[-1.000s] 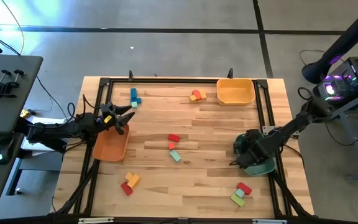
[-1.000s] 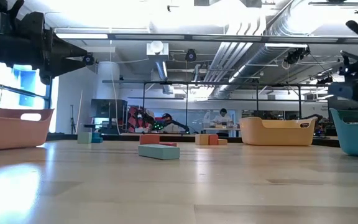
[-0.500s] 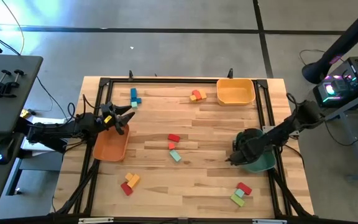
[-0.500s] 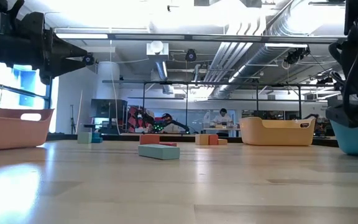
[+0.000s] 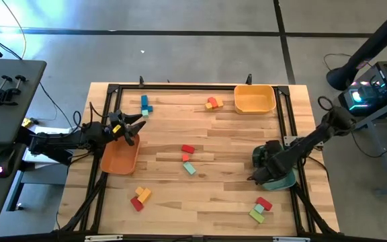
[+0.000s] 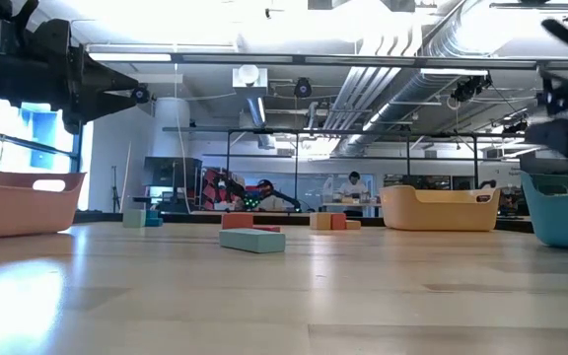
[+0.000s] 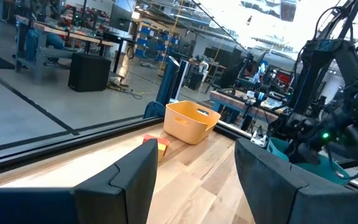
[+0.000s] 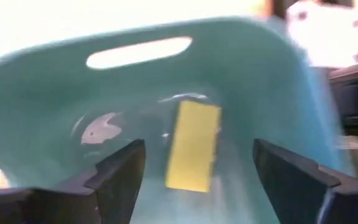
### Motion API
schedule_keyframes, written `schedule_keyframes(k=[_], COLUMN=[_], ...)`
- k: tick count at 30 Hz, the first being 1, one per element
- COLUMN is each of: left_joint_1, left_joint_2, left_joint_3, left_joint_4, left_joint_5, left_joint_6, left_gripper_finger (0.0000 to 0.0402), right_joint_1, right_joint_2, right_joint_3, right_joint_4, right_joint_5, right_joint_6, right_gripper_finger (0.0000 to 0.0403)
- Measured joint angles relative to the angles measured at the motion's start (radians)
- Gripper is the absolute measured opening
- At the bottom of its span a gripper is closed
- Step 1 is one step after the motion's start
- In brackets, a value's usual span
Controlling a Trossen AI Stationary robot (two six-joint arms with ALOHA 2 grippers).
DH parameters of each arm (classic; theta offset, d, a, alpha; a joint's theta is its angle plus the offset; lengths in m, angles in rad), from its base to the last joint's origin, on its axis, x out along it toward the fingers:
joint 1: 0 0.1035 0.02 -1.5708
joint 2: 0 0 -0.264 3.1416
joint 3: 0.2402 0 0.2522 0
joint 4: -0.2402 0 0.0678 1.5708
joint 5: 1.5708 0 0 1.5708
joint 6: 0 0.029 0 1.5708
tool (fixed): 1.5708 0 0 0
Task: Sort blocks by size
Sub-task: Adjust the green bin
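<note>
Right wrist view: a yellow bar (image 8: 193,145) is seen released in the teal bin (image 8: 55,99) beneath the wide-open, empty right end effector (image 8: 194,165); another block must be fetched next.

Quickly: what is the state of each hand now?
Left hand: open, holding nothing.
Right hand: open over the teal bin, yellow block released.

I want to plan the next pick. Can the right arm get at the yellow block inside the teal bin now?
Probably yes. The right gripper hangs over the teal bin with jaws open, and the yellow block lies uncovered below.
</note>
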Motion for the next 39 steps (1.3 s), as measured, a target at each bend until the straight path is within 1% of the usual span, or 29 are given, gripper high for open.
schedule_keyframes(k=[3,4,6,7,9,11,13,15,17,19,23,26,29,31,34,39], left_joint_1=[0.0,0.0,0.0,0.0,0.0,0.0,0.0,0.0,0.0,0.0,0.0,0.0,0.0,0.0,0.0,0.0], left_joint_2=[0.0,0.0,0.0,0.0,0.0,0.0,0.0,0.0,0.0,0.0,0.0,0.0,0.0,0.0,0.0,0.0], left_joint_3=[0.0,0.0,0.0,0.0,0.0,0.0,0.0,0.0,0.0,0.0,0.0,0.0,0.0,0.0,0.0,0.0], left_joint_4=[0.001,0.001,0.001,0.001,0.001,0.001,0.001,0.002,0.002,0.002,0.003,0.006,0.006,0.006,0.006,0.007], left_joint_5=[0.0,0.0,0.0,0.0,0.0,0.0,0.0,0.0,0.0,0.0,0.0,-0.001,-0.001,-0.001,-0.001,-0.001], left_joint_6=[-0.001,-0.001,-0.001,-0.001,-0.001,-0.012,-0.018,-0.018,-0.018,-0.018,-0.017,-0.017,-0.017,-0.017,-0.019,-0.026], left_gripper_finger=[0.02,0.02,0.02,0.02,0.02,0.02,0.02,0.02,0.02,0.02,0.02,0.02,0.02,0.02,0.02,0.02], right_joint_1=[0.009,0.009,0.009,0.009,0.0,-0.016,-0.039,-0.062,-0.085,-0.108,-0.15,-0.175,-0.192,-0.198,-0.199,-0.177], right_joint_2=[0.0,0.0,0.0,0.0,0.0,0.0,0.0,0.0,0.004,0.01,0.016,0.016,0.016,0.016,0.016,0.016], right_joint_3=[0.081,0.109,0.164,0.189,0.226,0.241,0.23,0.193,0.151,0.117,0.059,0.032,0.018,0.013,0.022,0.083], right_joint_4=[-0.12,-0.147,-0.159,-0.142,-0.053,0.089,0.259,0.428,0.534,0.543,0.494,0.48,0.469,0.464,0.466,0.464], right_joint_5=[0.006,0.024,0.094,0.143,0.238,0.286,0.264,0.202,0.16,0.157,0.132,0.094,0.101,0.121,0.177,0.291], right_joint_6=[0.001,-0.009,-0.068,-0.122,-0.25,-0.406,-0.554,-0.69,-0.764,-0.751,-0.659,-0.643,-0.644,-0.65,-0.688,-0.769], right_gripper_finger=[0.0282,0.0279,0.0276,0.0275,0.0275,0.0274,0.0274,0.0274,0.0274,0.0274,0.0274,0.0274,0.0274,0.0274,0.0274,0.0274])
